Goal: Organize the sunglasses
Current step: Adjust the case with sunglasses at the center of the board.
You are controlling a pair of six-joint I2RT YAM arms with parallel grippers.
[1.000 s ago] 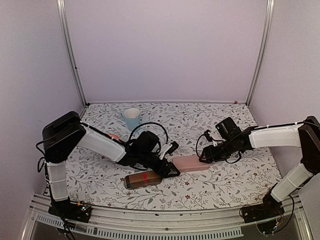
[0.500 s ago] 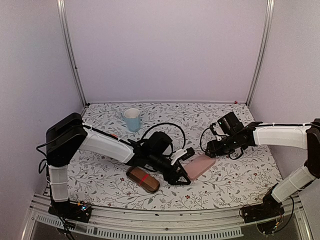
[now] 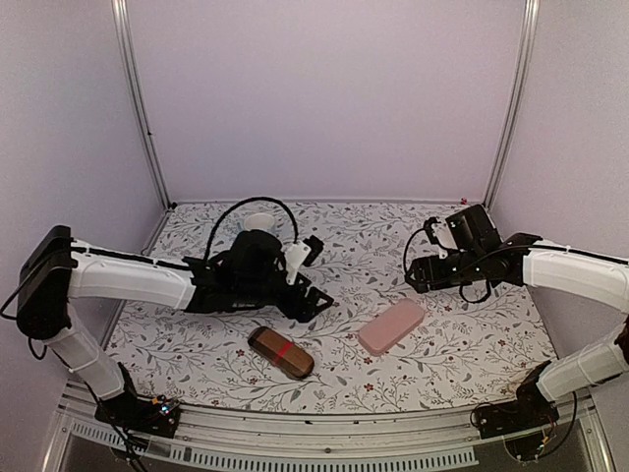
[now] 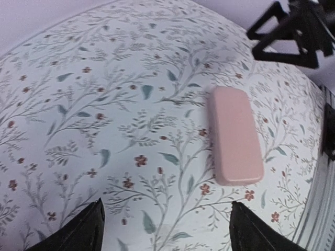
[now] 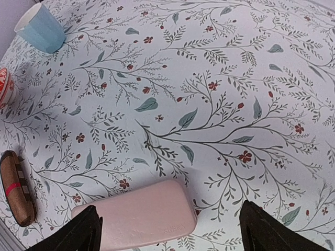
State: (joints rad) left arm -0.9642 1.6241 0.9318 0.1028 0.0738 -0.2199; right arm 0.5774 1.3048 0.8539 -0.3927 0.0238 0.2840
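Starting at the left end effector (image 4: 170,235): fingers (image 4: 84,230) spread wide, nothing between them, clear of the desk (image 4: 78,104). Its wrist view shows the pink case (image 4: 235,136) ahead and to the right, flat and closed.

Right end effector (image 5: 172,235): also spread, pinching nothing. Its wrist view shows the pink case close in, lying crosswise in the gap between the two fingers.

View differences:
- Right wrist only: brown case (image 5: 14,188) with a red band, off to that end effector's left. Blue cup (image 5: 42,26) is far ahead-left, upright. A red-and-white object (image 5: 4,86) is cut by the frame edge, can't tell what it is.
- Left wrist: none of those, just the pink case and the other arm's black fingers beyond it.
- Overhead: the brown case sits near the left end effector on the base side, not touching. The pink case is between the two end effectors, also base side, apart from both. The cup is mostly hidden behind the left arm.

Sunglasses: no view shows them, can't tell where they are. Both cases look shut.

Surface: white cloth printed with grey-green sprigs and small red flowers covers the whole desk. Pale lilac walls (image 3: 324,98) stand on three sides, with metal posts (image 3: 138,108) in the back corners and a slotted rail (image 3: 295,433) along the near edge.
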